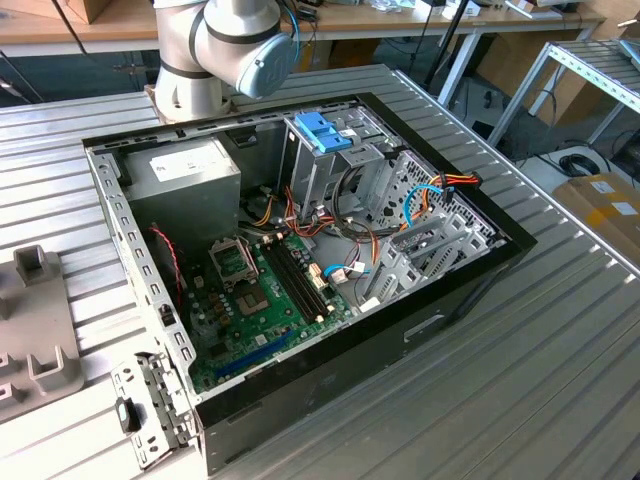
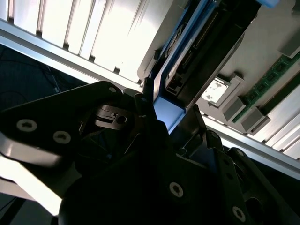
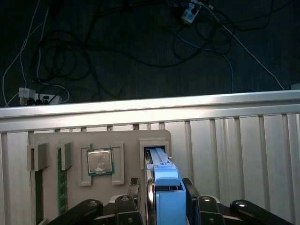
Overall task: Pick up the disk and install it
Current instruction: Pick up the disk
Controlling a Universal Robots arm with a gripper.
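In the first wrist view the black two-fingered gripper (image 3: 164, 193) is part open around the disk (image 3: 166, 177), a flat black-and-silver metal hard drive in a blue plastic carrier. One finger stands beside each broad face. The disk stands on its thin edge, and its lower end sits at a narrow slot in the pale grey moulded plastic tray (image 3: 126, 140). I cannot tell whether it still rests in that slot.

On the same tray, just beside the disk, a square silver processor chip with a green rim (image 3: 99, 162) lies flat in its own recess. Beyond that, a long green memory module (image 3: 60, 187) stands in a groove. The tray rests on the silver slatted metal table (image 3: 234, 154), close to the table's edge, past which dark tangled cables (image 3: 117, 51) lie on the floor.

In the exterior view the grey-and-blue robot arm (image 1: 215, 50) rises at the far side of the table. The open black desktop computer case (image 1: 420, 325) lies in the middle, and the tray (image 1: 35, 345) is well apart from it at the exterior view's left. Inside the case sit a grey power-supply box (image 1: 185, 175), a green motherboard (image 1: 262, 300) and a blue plastic bracket (image 1: 322, 132) on top of a metal cage.
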